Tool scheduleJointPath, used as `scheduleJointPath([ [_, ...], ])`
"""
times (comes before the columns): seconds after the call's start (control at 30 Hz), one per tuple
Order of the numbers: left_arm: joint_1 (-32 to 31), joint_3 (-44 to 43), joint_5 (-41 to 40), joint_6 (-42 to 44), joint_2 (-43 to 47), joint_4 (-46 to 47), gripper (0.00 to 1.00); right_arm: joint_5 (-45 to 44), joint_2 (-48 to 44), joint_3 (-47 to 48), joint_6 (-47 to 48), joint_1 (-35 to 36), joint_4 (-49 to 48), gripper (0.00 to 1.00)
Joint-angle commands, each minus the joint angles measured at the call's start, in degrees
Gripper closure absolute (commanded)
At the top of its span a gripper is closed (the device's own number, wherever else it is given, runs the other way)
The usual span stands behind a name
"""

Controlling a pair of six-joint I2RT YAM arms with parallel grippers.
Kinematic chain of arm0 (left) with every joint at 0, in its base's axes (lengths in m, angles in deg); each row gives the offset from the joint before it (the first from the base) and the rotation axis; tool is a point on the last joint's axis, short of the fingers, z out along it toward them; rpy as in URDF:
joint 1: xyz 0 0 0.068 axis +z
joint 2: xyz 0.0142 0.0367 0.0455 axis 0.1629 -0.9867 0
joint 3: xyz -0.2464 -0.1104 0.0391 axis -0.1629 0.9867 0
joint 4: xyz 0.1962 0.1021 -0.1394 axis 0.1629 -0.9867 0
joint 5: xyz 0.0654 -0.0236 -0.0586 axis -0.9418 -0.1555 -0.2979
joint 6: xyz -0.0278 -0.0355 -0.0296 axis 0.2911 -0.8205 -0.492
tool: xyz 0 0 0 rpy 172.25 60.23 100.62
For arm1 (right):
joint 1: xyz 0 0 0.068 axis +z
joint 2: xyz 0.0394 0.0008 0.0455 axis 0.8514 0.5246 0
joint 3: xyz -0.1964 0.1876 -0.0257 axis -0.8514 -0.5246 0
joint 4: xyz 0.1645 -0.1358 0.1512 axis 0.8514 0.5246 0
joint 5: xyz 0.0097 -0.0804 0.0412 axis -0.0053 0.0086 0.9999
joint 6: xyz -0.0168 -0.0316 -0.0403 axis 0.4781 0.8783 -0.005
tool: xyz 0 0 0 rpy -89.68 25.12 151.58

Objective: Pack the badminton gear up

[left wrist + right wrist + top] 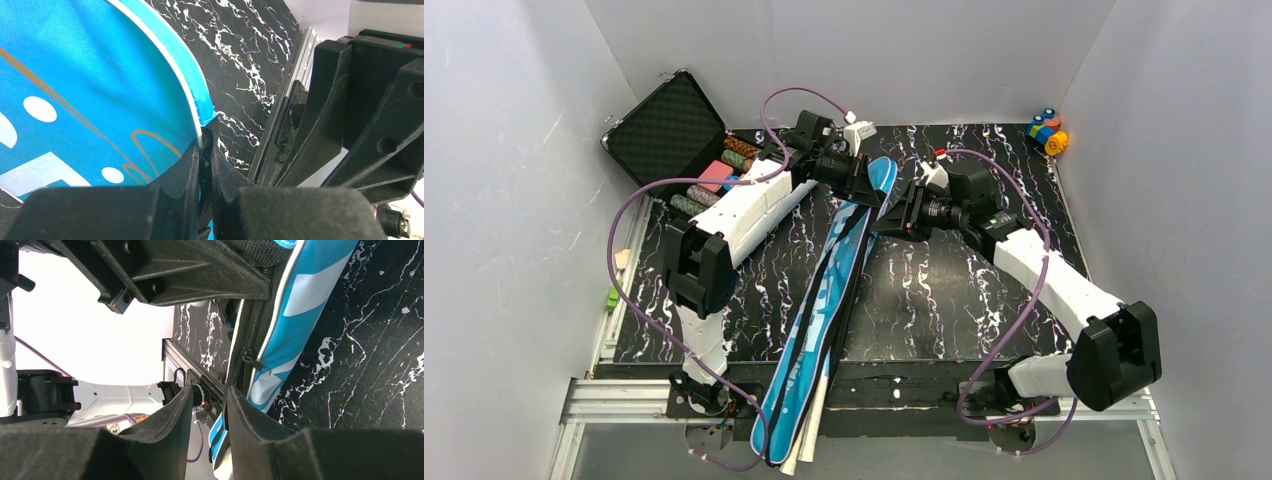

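- Bag, blue racket-shaped fabric, lies diagonally from far middle past near edge of black marbled table.
- Left gripper, clamped on its head rim, should keep it taut.
- Right gripper, part-open and empty, should pinch the small black zip pull.

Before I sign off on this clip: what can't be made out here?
- Bag contents: its blue fabric covers the inside in every view.
- Tube: in the top view the left arm hides part of it.
- Left gripper: in the left wrist view its shut fingers hide whether it pinches strap or bag edge.
- Zip: in the right wrist view the far end is hidden behind the left gripper; in the top view it is too small.
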Motion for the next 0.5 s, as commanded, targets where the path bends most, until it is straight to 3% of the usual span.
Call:
scheduleJointPath([
  [0.0,-0.1,-0.23,1.17,-0.8,5.16,1.57,1.0,0.05,0.93,0.59,0.12,-0.19,-1.21,0.6],
  [0.47,-0.07,-0.1,2.91,-2.19,5.58,1.62,1.0,-2.4,3.05,-1.79,3.44,-0.27,-4.05,0.58],
])
